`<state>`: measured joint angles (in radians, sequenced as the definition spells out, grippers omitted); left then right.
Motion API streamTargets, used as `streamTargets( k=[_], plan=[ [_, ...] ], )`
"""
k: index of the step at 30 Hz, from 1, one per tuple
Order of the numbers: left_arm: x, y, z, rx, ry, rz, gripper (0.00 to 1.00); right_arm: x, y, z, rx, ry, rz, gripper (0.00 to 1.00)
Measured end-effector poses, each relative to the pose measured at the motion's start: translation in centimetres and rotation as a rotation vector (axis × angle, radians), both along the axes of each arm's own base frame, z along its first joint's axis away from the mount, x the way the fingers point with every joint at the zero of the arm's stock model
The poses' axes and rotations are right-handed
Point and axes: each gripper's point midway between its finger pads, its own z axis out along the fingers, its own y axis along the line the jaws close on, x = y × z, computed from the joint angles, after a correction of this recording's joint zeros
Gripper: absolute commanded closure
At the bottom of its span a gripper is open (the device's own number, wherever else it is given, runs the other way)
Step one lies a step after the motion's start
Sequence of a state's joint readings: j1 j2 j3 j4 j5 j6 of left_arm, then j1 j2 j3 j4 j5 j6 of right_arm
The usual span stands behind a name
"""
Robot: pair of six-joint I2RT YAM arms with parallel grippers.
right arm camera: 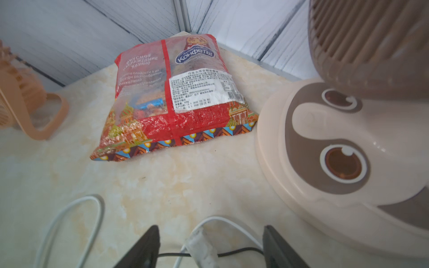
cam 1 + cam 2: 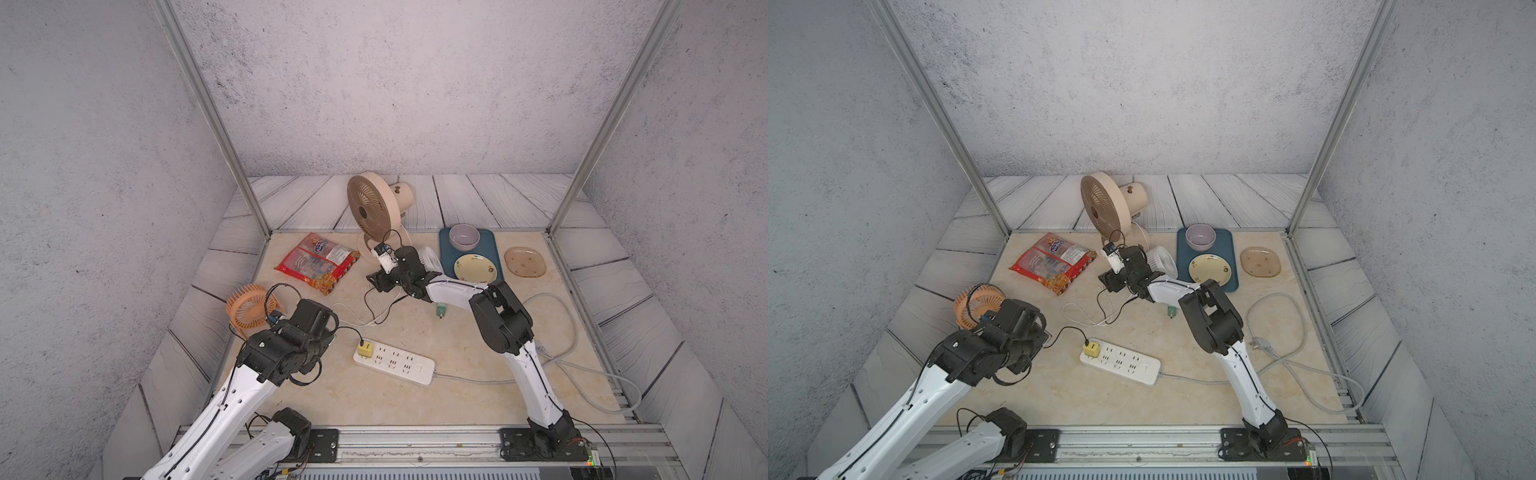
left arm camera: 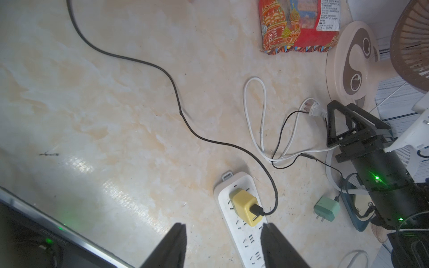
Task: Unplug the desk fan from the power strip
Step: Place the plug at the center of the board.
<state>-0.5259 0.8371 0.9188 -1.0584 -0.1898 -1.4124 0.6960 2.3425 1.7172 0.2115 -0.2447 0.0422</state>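
Mid-frame, the right gripper (image 2: 374, 282) spreads wide around a white plug (image 1: 202, 248); lower left, the left gripper (image 3: 224, 226) gapes near the power strip (image 2: 399, 362).

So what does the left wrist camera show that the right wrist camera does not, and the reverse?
Only the left wrist view shows the power strip, with a yellow adapter plugged into it and a green adapter lying loose nearby. Only the right wrist view shows the small orange fan. Both show the red candy bag, the beige fan's base and the looped white cord.
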Motion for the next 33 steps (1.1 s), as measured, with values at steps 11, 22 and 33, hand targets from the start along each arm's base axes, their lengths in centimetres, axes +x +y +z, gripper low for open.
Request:
streamTargets(
  k=[11,22,33],
  plan=[
    [-0.7,-1.1,-4.2,-0.146,0.082,0.045,0.42,-5.6,-0.6,9.8,0.069,0.052,0.099,0.09],
    [-1.9,-1.5,-9.8,-0.239,0.163,0.136,0.46,-20.3,-4.8,9.5,-0.051,0.232,0.242,0.12],
    [-2.0,-0.8,-12.5,-0.338,0.177,0.259,0.51,-28.9,-3.5,2.0,-0.249,0.409,0.407,0.08]
  ],
)
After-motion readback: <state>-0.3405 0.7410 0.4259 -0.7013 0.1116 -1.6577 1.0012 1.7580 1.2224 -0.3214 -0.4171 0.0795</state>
